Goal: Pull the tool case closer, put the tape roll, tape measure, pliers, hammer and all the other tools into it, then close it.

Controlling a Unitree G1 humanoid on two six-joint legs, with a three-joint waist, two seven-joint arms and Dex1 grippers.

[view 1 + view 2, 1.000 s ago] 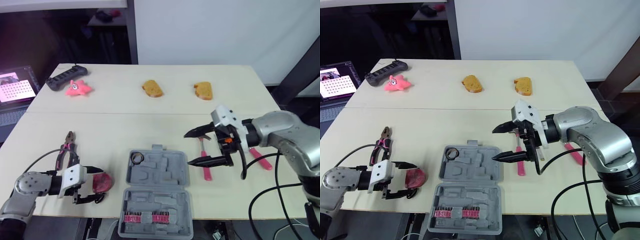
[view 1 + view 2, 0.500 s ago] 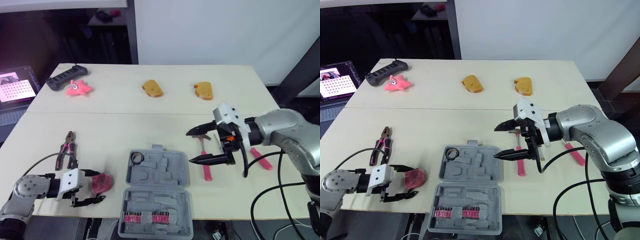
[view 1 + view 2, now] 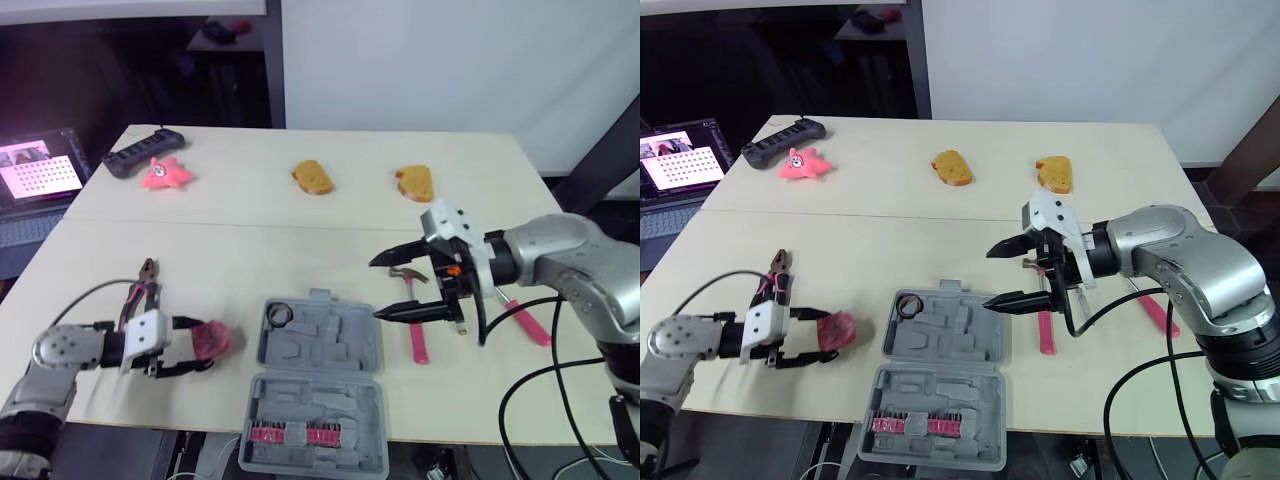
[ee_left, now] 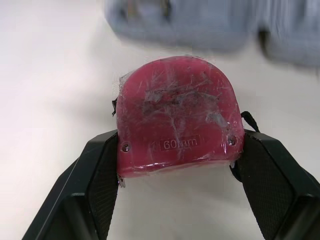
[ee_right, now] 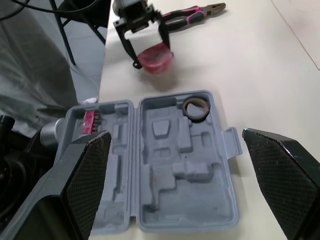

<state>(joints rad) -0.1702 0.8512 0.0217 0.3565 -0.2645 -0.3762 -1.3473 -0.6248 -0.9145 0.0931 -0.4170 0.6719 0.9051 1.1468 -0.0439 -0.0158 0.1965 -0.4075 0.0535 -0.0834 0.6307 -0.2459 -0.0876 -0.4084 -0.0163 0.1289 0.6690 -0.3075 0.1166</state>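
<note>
Two halves of the grey moulded-plastic tool case lie open flat on the tabletop, its long axis running toward and away from the robot. The half nearer the robot carries a row of pink bits. The brown tape roll lies flat in the far left corner recess.

The left pincer is closed on the tape measure, a red, dome-topped body wrapped in crinkled clear film, its flat face up, held just left of the case. Beside it the pliers, with pink-and-black handles, lie with their nose pointing away from the robot.

The right pincer is spread wide and holds nothing, hanging by the case's right edge. Under it the hammer lies with its pink handle toward the robot and its head away.
</note>
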